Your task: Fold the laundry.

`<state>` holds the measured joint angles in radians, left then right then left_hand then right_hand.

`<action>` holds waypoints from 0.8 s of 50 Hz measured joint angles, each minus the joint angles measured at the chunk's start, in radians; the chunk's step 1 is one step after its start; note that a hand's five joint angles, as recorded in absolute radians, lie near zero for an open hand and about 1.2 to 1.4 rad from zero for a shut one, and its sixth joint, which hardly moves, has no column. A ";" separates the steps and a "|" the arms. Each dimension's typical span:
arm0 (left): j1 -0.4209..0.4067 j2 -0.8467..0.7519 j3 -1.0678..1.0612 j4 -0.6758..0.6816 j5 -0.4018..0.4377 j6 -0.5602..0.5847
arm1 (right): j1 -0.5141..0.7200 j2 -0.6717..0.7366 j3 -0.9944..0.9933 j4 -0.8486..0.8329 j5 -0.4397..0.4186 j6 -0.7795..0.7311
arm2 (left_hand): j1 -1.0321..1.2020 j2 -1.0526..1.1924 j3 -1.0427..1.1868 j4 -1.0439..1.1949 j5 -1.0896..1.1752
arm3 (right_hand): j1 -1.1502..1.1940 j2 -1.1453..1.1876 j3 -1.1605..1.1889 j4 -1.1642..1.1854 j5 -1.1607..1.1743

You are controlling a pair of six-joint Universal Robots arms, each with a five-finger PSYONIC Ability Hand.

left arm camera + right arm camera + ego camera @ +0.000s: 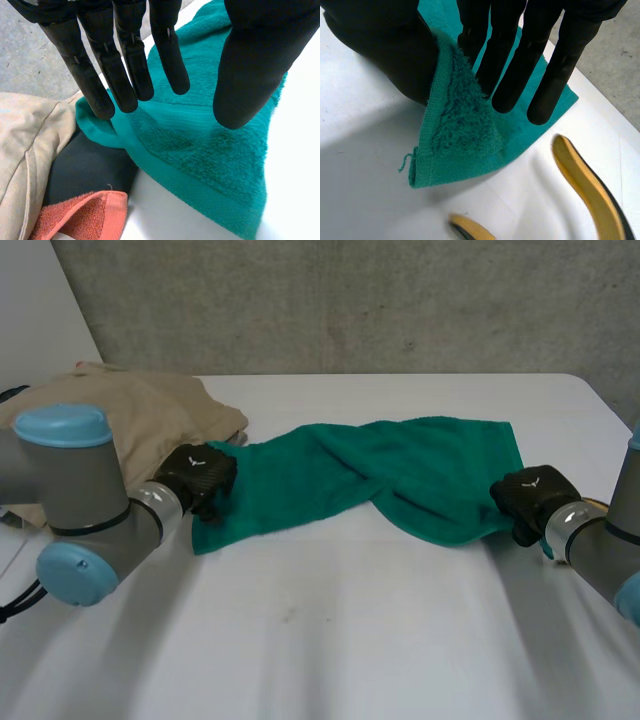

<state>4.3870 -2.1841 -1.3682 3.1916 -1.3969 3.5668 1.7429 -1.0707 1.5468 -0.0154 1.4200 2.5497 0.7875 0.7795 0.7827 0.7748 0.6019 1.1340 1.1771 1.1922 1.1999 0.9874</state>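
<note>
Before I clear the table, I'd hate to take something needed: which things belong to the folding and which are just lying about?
In use: green towel, left hand open over one end, right hand pinching the opposite corner.
Lying about: beige garment, dark cloth, orange towel, yellow curved object.

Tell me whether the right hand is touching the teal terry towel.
Touching. The right wrist view shows the right hand pinching a corner of the teal terry towel between thumb and fingers.

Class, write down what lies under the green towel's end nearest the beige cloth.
A dark cloth pokes out from under the green towel, between the beige cloth and a salmon towel. How far it runs underneath is covered.
</note>
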 measured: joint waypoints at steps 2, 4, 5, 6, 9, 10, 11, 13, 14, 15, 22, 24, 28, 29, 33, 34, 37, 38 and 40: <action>0.001 -0.022 0.002 0.018 0.001 0.001 | 0.001 -0.002 0.012 -0.012 0.001 0.001 | -0.003 -0.006 -0.001 -0.003 -0.004 | 0.000 0.000 0.000 0.000 0.000; 0.001 -0.040 0.005 0.028 0.000 0.003 | 0.001 -0.003 0.017 -0.018 0.001 0.002 | -0.022 -0.022 -0.021 -0.020 -0.021 | 0.000 0.000 0.000 0.000 0.000; 0.000 -0.053 0.007 0.033 0.000 0.004 | 0.001 -0.003 0.020 -0.023 0.001 0.002 | -0.036 -0.032 -0.031 -0.032 -0.032 | 0.000 0.000 0.000 0.000 0.000; -0.001 -0.061 0.008 0.036 -0.001 0.004 | 0.001 -0.003 0.022 -0.025 0.002 0.002 | -0.044 -0.038 -0.039 -0.040 -0.040 | 0.000 0.000 0.000 0.000 0.000; -0.004 -0.089 0.015 0.041 -0.002 0.006 | 0.001 -0.002 0.024 -0.032 0.002 0.002 | -0.057 -0.056 -0.058 -0.058 -0.059 | 0.000 0.000 0.000 0.000 0.000; -0.005 -0.096 0.018 0.042 -0.002 0.006 | 0.001 -0.002 0.023 -0.033 0.002 0.002 | -0.057 -0.057 -0.058 -0.058 -0.059 | 0.000 0.000 0.000 0.000 0.000; -0.006 -0.100 0.020 0.042 -0.002 0.006 | 0.000 -0.002 0.022 -0.035 0.002 0.002 | -0.057 -0.057 -0.058 -0.058 -0.059 | 0.000 0.000 0.000 0.000 0.000; -0.007 -0.108 0.025 0.041 -0.002 0.007 | 0.000 -0.003 0.019 -0.037 0.002 0.002 | -0.052 -0.049 -0.053 -0.051 -0.051 | 0.000 0.000 0.000 0.000 0.000; -0.007 -0.109 0.028 0.041 -0.002 0.007 | 0.000 -0.004 0.018 -0.038 0.002 0.002 | -0.052 -0.049 -0.053 -0.051 -0.051 | 0.000 0.000 0.000 0.000 0.000; -0.007 -0.111 0.032 0.041 -0.002 0.007 | 0.000 -0.007 0.016 -0.039 0.003 0.002 | -0.006 0.001 -0.002 -0.003 -0.004 | 0.000 0.000 0.000 0.000 0.000; -0.007 -0.125 0.089 0.028 -0.006 0.008 | 0.000 -0.045 0.006 -0.037 0.003 0.001 | 0.370 0.409 0.401 0.415 0.372 | 0.000 0.000 0.000 0.000 0.000; -0.007 -0.124 0.112 0.005 -0.011 0.007 | 0.000 -0.069 0.003 -0.032 0.004 -0.003 | 0.370 0.416 0.407 0.422 0.372 | 0.000 0.000 0.000 0.000 0.000; -0.008 -0.086 0.150 -0.073 -0.024 0.002 | -0.001 -0.131 -0.007 -0.011 0.007 -0.016 | 0.370 0.416 0.407 0.422 0.372 | 0.000 0.000 0.000 0.000 0.000; -0.008 -0.058 0.157 -0.103 -0.027 0.000 | -0.002 -0.160 -0.014 0.005 0.007 -0.024 | 0.370 0.416 0.407 0.423 0.372 | 0.000 0.000 0.000 0.000 0.000; -0.007 0.101 0.175 -0.193 -0.030 -0.007 | -0.015 -0.264 -0.068 0.087 0.004 -0.053 | 0.370 0.417 0.407 0.423 0.372 | 0.000 0.000 0.000 0.000 0.000; -0.007 0.135 0.178 -0.206 -0.030 -0.009 | -0.019 -0.287 -0.083 0.106 0.003 -0.058 | 0.370 0.417 0.407 0.423 0.372 | 0.000 0.000 0.000 0.000 0.000; -0.002 0.281 0.193 -0.238 -0.030 -0.026 | -0.039 -0.361 -0.155 0.176 -0.002 -0.070 | 0.370 0.418 0.408 0.423 0.372 | 0.000 0.000 0.000 0.000 0.000; 0.000 0.326 0.201 -0.243 -0.031 -0.037 | -0.044 -0.381 -0.181 0.196 -0.004 -0.072 | 0.370 0.418 0.408 0.423 0.372 | 0.000 0.000 0.000 0.000 0.000; 0.003 0.396 0.217 -0.247 -0.032 -0.058 | -0.054 -0.416 -0.230 0.225 -0.009 -0.073 | 0.370 0.418 0.408 0.423 0.372 | 0.000 0.000 0.000 0.000 0.000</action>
<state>4.3896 -1.7877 -1.1516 2.9445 -1.4291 3.5085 1.6889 -1.4868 1.3167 0.2098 1.4107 2.4762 1.1572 1.1975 1.1908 1.1978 0.9742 1.1340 1.1771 1.1924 1.1999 0.9874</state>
